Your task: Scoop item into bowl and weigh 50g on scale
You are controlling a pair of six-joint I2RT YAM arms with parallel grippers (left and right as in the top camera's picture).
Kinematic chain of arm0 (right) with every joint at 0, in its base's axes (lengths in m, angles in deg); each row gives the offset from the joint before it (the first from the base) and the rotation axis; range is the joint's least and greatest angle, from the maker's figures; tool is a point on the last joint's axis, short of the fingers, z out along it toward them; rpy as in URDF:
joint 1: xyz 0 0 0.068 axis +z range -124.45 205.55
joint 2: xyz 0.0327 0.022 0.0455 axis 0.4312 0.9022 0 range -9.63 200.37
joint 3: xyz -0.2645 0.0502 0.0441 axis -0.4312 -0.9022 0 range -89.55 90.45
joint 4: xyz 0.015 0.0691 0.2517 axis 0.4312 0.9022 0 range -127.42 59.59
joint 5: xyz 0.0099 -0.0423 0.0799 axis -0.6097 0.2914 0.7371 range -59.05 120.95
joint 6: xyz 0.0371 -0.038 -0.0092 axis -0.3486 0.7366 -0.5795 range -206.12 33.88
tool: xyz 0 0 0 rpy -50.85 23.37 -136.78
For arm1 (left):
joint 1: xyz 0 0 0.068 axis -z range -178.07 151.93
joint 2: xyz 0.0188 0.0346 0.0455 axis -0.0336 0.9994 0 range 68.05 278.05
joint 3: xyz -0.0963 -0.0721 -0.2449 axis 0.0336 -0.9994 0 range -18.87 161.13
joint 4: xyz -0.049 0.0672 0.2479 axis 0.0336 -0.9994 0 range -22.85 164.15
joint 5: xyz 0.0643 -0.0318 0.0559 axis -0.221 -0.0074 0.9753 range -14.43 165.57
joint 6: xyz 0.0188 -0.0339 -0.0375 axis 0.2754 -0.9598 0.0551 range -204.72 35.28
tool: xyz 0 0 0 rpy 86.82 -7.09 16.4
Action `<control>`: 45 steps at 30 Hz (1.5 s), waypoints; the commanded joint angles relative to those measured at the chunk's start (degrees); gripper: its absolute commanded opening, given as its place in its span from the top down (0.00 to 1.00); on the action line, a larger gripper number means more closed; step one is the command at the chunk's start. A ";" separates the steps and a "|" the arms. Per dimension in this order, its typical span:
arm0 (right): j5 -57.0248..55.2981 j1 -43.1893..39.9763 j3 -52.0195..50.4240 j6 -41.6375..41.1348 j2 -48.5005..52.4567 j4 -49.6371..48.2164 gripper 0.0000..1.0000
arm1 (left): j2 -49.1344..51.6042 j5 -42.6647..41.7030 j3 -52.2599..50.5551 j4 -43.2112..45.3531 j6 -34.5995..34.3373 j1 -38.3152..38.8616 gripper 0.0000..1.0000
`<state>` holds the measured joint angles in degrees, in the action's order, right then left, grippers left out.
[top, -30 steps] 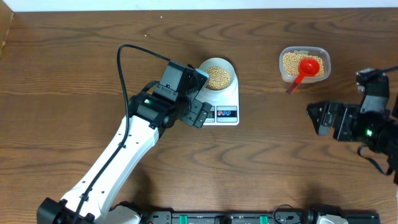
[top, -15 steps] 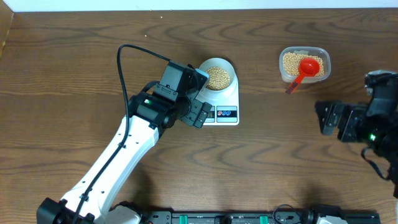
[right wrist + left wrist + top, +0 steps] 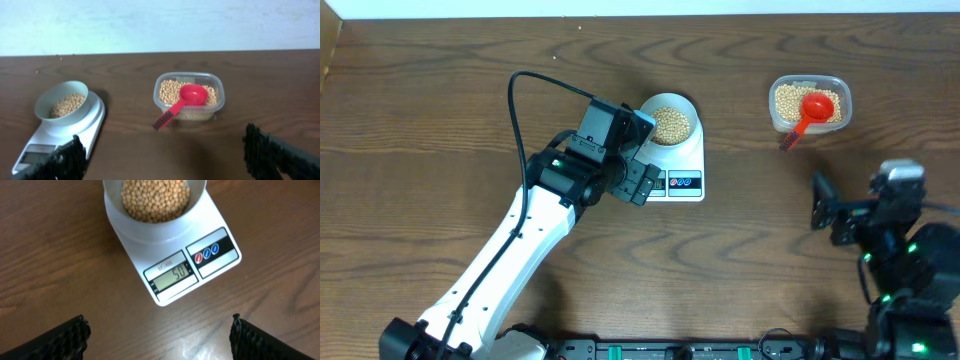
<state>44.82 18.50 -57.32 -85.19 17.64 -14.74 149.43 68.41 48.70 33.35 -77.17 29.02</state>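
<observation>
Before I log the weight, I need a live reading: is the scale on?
On. The LCD of the scale reads 50, with the bowl of beans sitting on it.

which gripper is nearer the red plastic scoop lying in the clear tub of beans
Right. The right gripper is open on the robot's side of the red plastic scoop; the left gripper is much farther off, open at the flat white digital scale.

scale lcd screen reads 50

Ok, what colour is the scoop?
The scoop is red, handle included; clearest in the right wrist view.
</observation>
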 commanded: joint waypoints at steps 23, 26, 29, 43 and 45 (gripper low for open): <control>-0.26 -0.24 -29.53 0.92 -26.99 -14.16 0.01 | -0.04 0.31 0.26 -0.15 0.33 -0.17 0.08; -0.24 -0.24 -30.80 0.90 -26.99 -17.31 0.01 | -0.07 0.33 0.26 -0.15 0.33 -0.17 0.08; -0.46 -0.02 -31.93 1.09 -26.99 -19.89 0.01 | -0.07 0.31 0.26 -0.13 0.33 -0.17 0.09; -0.42 1.84 -31.93 1.07 -27.02 -19.67 0.01 | -0.07 0.31 0.26 -0.15 0.33 -0.17 0.08; -0.44 1.84 -31.93 1.07 -27.02 -19.69 0.01 | -0.07 0.33 0.26 -0.15 0.33 -0.17 0.09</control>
<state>44.60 19.85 -88.97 -85.00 -8.94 -34.32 149.43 68.41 48.70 33.42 -77.17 29.02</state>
